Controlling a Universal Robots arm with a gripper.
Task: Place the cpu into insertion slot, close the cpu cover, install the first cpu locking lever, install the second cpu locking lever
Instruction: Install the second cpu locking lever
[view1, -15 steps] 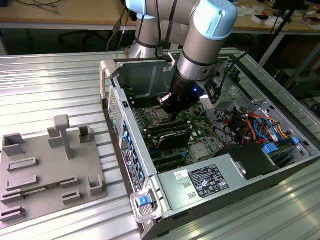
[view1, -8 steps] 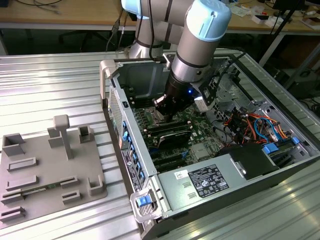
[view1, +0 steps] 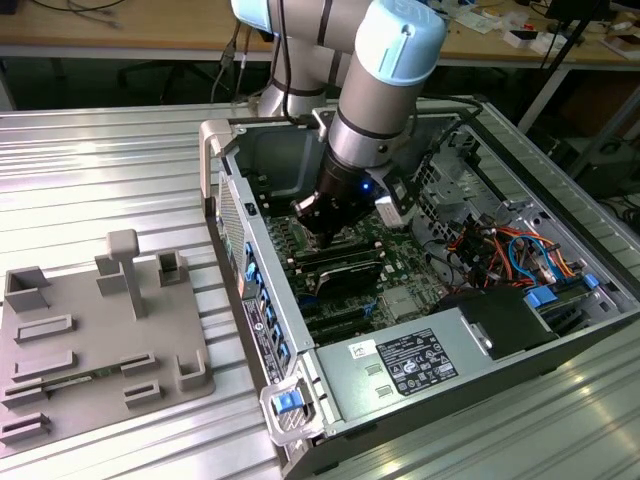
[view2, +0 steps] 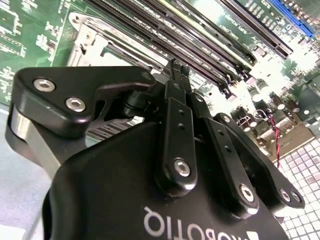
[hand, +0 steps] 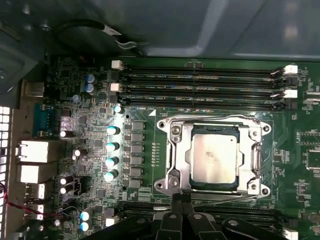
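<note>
With the cpu (hand: 215, 159) seated in the insertion slot under the closed cpu cover (hand: 176, 159), my gripper (hand: 182, 200), fingers pinched together empty, sits at its 6 o'clock edge; I'd press the lever squarely.

robotics lab: ridged metal workbench (view1: 110, 160), cluttered desks (view1: 480, 25), open computer case (view1: 520, 330)

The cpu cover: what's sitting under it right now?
Through the cut-out of the cpu cover, lying flat in the first wrist view, the cpu shows, its silver top seated inside. The insertion slot beneath is covered by the chip and the frame, so its contacts cannot be seen.
</note>
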